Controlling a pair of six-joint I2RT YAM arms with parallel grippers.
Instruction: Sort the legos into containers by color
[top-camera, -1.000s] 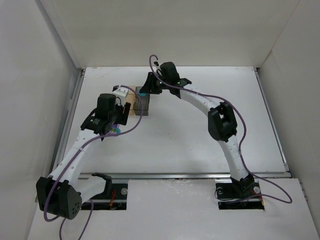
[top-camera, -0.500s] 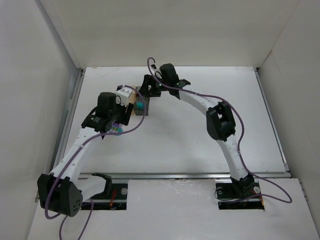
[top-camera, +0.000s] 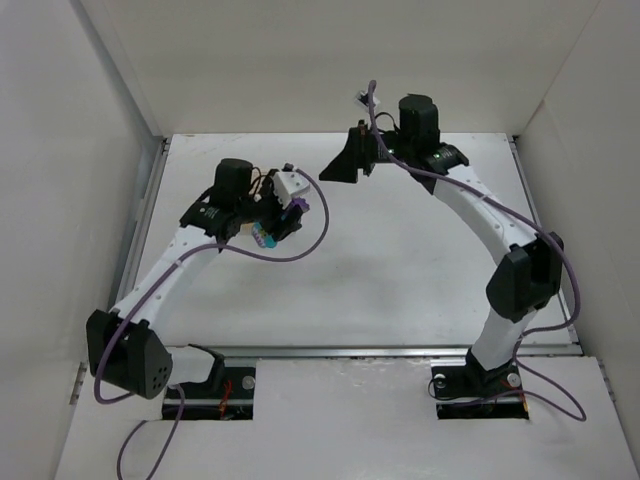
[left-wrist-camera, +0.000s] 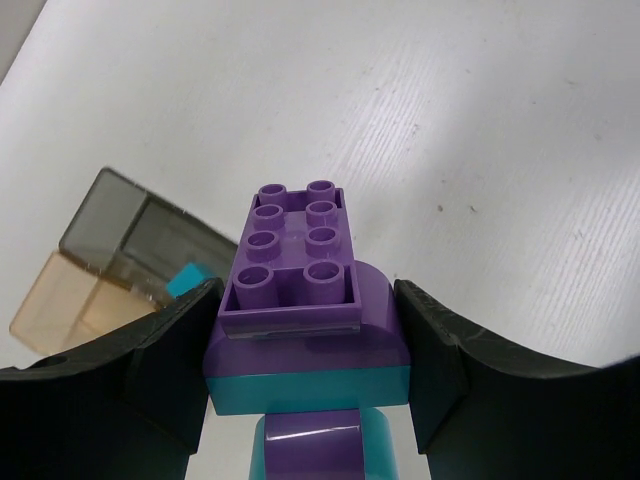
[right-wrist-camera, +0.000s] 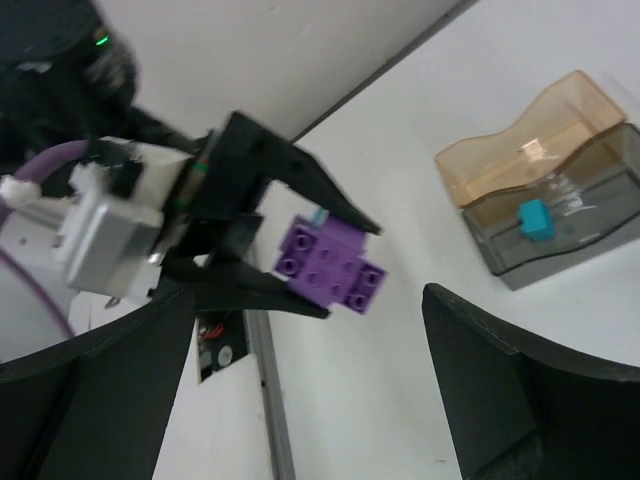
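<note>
My left gripper (left-wrist-camera: 305, 300) is shut on a stack of joined legos (left-wrist-camera: 305, 310), purple and teal layers with a purple studded brick on top. Seen from above, that gripper (top-camera: 268, 232) hovers over the table's left middle, the stack (top-camera: 261, 236) in its jaws. Left of the stack stand the containers, the smoky grey one (left-wrist-camera: 120, 215) beside the amber one (left-wrist-camera: 55, 300). A teal lego (right-wrist-camera: 534, 220) lies inside the grey container (right-wrist-camera: 580, 245), which adjoins the amber one (right-wrist-camera: 520, 150). My right gripper (right-wrist-camera: 308, 300) is open and empty, raised at the back (top-camera: 338, 166) and facing the left gripper.
White walls close in the table on the left, back and right. A metal rail (top-camera: 370, 350) runs along the near edge. In the top view the left wrist covers the containers.
My right gripper opened, dropped a teal lego into the grey container, then rose and swung to the back right. The left arm carried its stack up and right, over the containers.
</note>
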